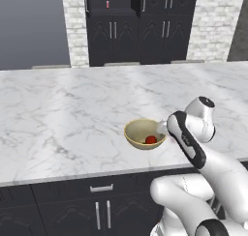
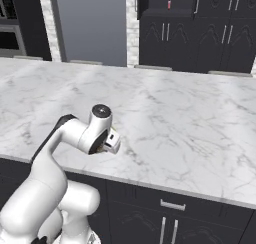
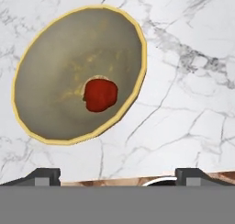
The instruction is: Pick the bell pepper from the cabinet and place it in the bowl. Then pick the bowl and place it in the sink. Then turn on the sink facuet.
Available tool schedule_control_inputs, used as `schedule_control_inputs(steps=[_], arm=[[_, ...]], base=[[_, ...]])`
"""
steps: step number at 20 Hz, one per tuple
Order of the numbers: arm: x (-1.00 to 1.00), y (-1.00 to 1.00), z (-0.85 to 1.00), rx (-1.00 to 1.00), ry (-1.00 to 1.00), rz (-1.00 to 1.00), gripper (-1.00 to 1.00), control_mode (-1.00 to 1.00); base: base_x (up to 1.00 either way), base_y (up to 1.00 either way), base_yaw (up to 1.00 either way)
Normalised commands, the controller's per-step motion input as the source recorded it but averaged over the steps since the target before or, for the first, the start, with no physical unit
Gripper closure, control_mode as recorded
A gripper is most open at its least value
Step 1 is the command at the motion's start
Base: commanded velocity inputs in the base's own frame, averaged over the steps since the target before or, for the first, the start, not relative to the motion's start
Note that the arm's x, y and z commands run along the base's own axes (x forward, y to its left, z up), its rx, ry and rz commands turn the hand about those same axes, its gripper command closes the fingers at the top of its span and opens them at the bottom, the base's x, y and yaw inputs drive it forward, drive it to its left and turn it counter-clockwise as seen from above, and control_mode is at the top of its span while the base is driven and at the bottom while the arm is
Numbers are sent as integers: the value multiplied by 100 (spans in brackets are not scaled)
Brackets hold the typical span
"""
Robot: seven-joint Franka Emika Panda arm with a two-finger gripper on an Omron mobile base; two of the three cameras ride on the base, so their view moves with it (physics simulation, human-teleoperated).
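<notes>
You see the round, deep, tan-yellow bowl (image 1: 145,133) standing upright on the white marble countertop (image 1: 63,119), near its front edge. The small glossy red bell pepper (image 1: 150,140) lies inside this bowl, on the bottom. From the hand view you look down into the bowl (image 3: 78,71), and the pepper (image 3: 100,95) rests close to the middle of its floor.

The two-finger gripper (image 3: 117,175) is released: its two dark tips stand wide apart at the bottom of the hand view, and nothing is between them. It hangs above the counter beside the bowl, and it does not touch the rim. In the left base view the white arm's wrist is just to the right of the bowl.

Far behind the counter you see the tall black cabinet (image 1: 140,22), with a slim pink bottle (image 1: 107,3) on its open shelf.
</notes>
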Motion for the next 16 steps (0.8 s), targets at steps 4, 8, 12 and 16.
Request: schedule_control_inputs(steps=[4, 8, 12, 16], arm=[[26, 0, -23, 6, 5, 0, -100, -100], [31, 0, -18, 4, 4, 0, -100, -100], [34, 0, -20, 2, 3, 0, -100, -100], [39, 0, -27, 0, 5, 0, -100, -100]], base=[[0, 0, 0], [0, 0, 0], [0, 0, 0], [0, 0, 0]])
